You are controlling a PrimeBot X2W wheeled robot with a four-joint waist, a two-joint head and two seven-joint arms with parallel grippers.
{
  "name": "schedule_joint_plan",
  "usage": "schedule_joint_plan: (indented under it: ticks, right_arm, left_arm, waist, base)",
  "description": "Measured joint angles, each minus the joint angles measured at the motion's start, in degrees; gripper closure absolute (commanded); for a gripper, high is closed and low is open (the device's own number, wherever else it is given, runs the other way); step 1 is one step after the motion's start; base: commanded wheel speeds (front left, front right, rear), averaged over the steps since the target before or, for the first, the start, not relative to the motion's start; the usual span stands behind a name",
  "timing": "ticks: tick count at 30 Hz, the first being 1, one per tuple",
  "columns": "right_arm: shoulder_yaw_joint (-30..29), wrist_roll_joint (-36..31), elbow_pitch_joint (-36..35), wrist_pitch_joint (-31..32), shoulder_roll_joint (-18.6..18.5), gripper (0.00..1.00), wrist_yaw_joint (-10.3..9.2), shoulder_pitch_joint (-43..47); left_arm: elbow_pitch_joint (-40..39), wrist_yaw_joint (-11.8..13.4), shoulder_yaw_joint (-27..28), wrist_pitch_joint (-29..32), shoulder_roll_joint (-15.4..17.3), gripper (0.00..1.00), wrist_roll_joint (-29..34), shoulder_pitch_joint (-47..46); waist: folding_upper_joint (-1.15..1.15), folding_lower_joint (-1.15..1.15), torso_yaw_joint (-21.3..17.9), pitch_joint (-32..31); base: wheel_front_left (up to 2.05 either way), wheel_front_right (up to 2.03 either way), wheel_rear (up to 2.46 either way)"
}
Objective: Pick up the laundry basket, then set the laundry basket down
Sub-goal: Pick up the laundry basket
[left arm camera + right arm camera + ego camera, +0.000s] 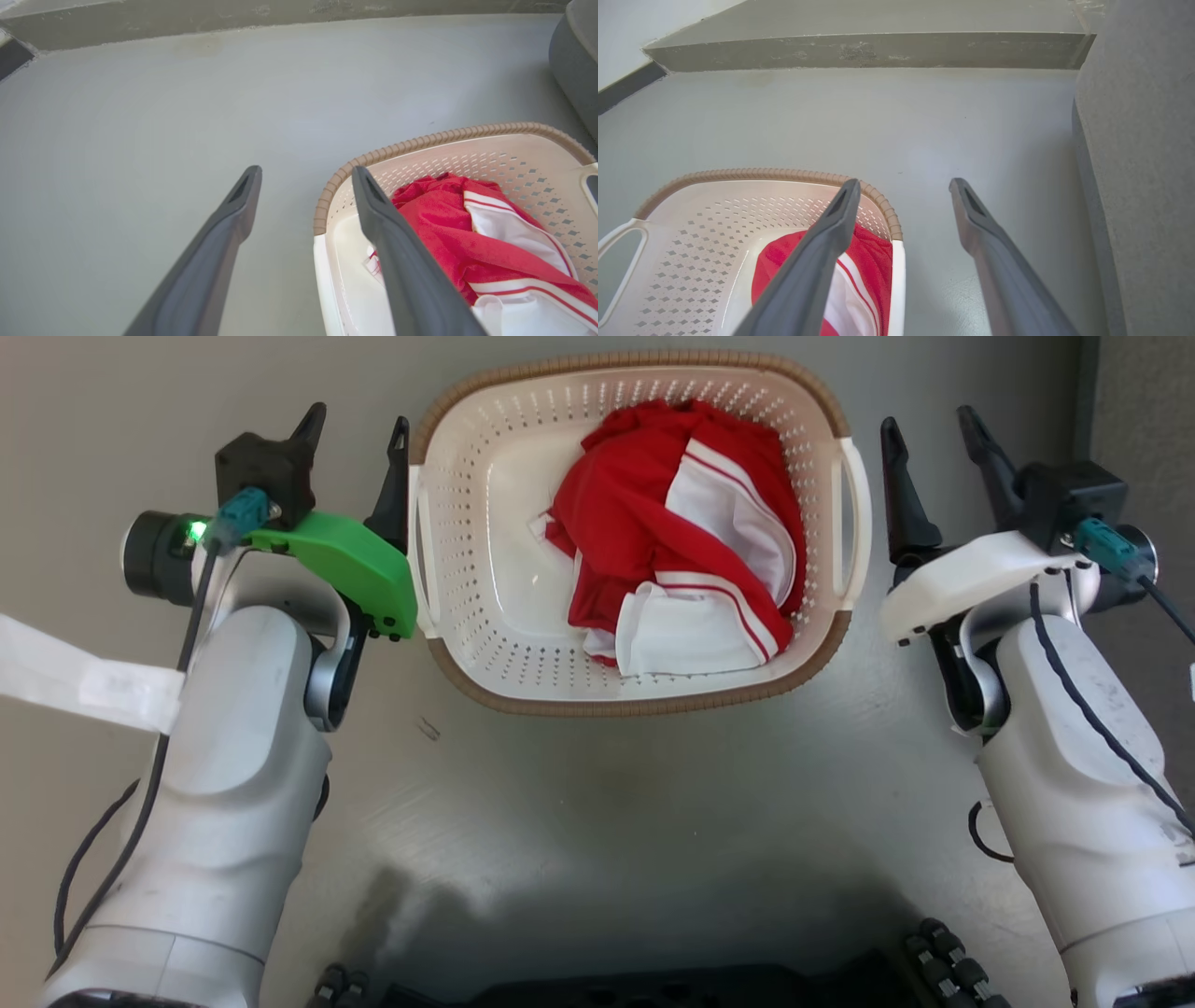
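Observation:
The laundry basket [467, 523] is cream-white and perforated, with a brown woven-look rim, and stands on the grey floor in the upper middle of the head view. A red and white garment [681, 523] lies bunched inside it. My left gripper [359, 420] is open just outside the basket's left handle [422, 551], its inner finger close along it. My right gripper [929, 420] is open beside the right handle [857, 513], a small gap away. The left wrist view has the left gripper [307, 172] by the basket [420, 140]. The right wrist view has the right gripper [904, 184] by the basket [761, 175].
A grey upholstered bulk [1134, 163] rises close on the right of my right gripper. A low concrete ledge [878, 51] crosses the far side of the floor. A white strip [56, 672] lies at the left. My dark base [653, 989] fills the bottom edge.

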Motion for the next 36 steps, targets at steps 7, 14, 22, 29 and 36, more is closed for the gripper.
schedule_joint_plan:
  ticks: [7, 14, 22, 29, 36]
  right_arm:
    - [1.5, -0.6, 6.2, 0.0, 0.9, 0.0, 0.6, -2.4]
    - [3.0, -1.0, 12.1, 0.1, 1.7, 0.0, 1.15, -5.0]
    - [3.2, -0.8, 16.2, 0.1, 2.0, 0.0, 1.19, -7.9]
    - [4.4, -0.6, 19.8, 0.1, 2.6, 0.0, 2.12, -10.0]
    - [4.8, 1.2, 22.8, 0.4, 3.7, 1.0, 3.44, -11.7]
  left_arm:
    - [6.3, -1.3, -0.4, 0.5, -0.2, 0.0, -0.4, -2.1]
    - [12.2, -2.6, -1.4, 1.1, -0.2, 0.0, -0.5, -4.4]
    - [16.8, -3.4, -1.7, 1.9, -0.6, 0.0, -0.8, -7.0]
    - [20.4, -4.4, -1.9, 2.3, -1.5, 0.0, -2.7, -8.8]
    - [22.8, -5.2, -3.1, 3.4, -2.9, 1.0, -3.9, -10.1]
  waist:
    - [0.0, 0.0, -0.4, 3.3]
    - [0.0, 0.0, -1.0, 6.0]
    - [0.0, -0.01, -1.4, 8.3]
    - [0.0, -0.01, -1.4, 9.2]
    - [0.0, -0.01, -1.4, 9.2]
  base:
    - [0.0, 0.0, 0.0]
    - [0.0, 0.0, 0.0]
    - [0.0, 0.0, 0.0]
    - [0.0, 0.0, 0.0]
    - [0.0, 0.0, 0.0]
